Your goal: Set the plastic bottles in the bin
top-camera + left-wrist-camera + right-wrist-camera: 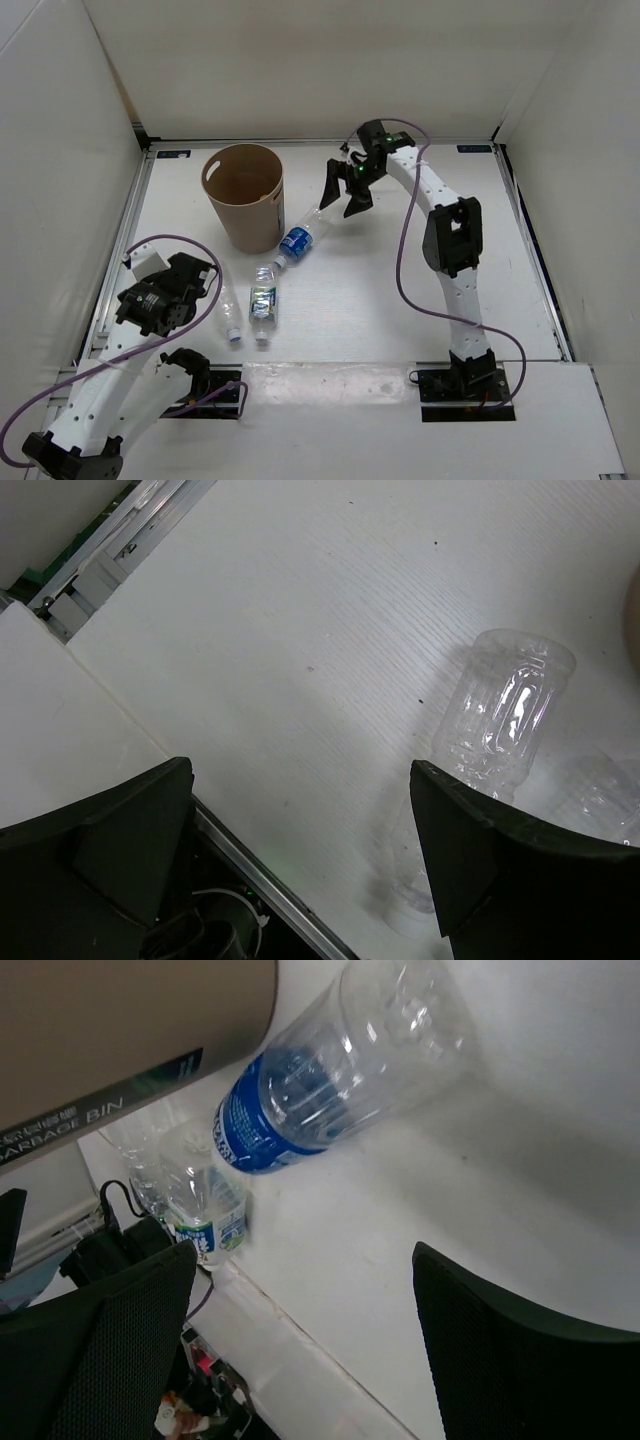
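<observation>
The tan bin (243, 196) stands upright at the back left. A clear bottle with a blue label (298, 240) lies slanted beside its base. A clear bottle with a green-blue label (263, 303) and a plain clear bottle (228, 308) lie nearer the front. No orange bottle shows in any view. My right gripper (342, 203) is open and empty just above the blue-label bottle's far end (320, 1080). My left gripper (207, 292) is open and empty, just left of the plain bottle (500, 715).
White walls close in the table on three sides. A metal rail (260, 870) runs along the near edge by the left arm's base. Purple cables (405, 250) hang from both arms. The bin's side (120, 1030) fills the top left of the right wrist view.
</observation>
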`<state>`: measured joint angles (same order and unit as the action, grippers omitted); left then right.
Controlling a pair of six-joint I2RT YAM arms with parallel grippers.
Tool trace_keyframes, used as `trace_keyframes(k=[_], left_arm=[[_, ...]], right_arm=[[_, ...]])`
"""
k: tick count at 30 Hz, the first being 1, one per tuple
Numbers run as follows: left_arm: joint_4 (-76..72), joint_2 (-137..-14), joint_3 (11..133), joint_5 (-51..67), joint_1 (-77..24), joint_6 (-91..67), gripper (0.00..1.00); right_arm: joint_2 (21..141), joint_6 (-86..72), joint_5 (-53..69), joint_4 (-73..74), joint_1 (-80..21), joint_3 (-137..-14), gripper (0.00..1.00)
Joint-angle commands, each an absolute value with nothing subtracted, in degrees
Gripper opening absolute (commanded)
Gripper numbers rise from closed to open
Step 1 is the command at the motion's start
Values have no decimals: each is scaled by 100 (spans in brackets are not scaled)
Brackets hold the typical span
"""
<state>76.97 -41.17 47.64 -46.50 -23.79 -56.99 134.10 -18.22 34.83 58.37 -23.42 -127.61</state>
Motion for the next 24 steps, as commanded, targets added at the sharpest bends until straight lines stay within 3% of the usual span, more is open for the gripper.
trace_keyframes(k=[1, 5, 10, 15, 17, 21, 23, 24], left_arm=[[7814, -4157, 4851, -4728, -2408, -5643, 100], [7726, -4184, 4834, -4738, -2417, -5573, 100], [7629, -4087, 4782, -4676, -2426, -5458, 100], [7637, -4087, 4772, -4728, -2443, -5502, 100], [7638, -4052, 4755, -4746, -2435, -5502, 100], [7647, -4034, 4790, -4729, -2443, -5493, 100], [7603, -3999, 4764, -4702, -2452, -5458, 100], [7576, -4016, 4772, -4659, -2452, -5423, 100]], right_arm=[[12797, -2197, 3025, 5985, -2312, -12263, 90], [12270, -2234, 2007, 6073, -2645, -12234, 90], [11865, -2766, -582, 6398, -3285, -12550, 90], [11883, -3163, -1203, 6618, -3594, -12708, 90], [12022, -3374, -1091, 6583, -3543, -12892, 90], [12304, -3480, 937, 6144, -3261, -13139, 83], [12506, -3839, 1859, 5907, -3104, -13131, 84], [12550, -3980, 2002, 5854, -3076, -13070, 90]])
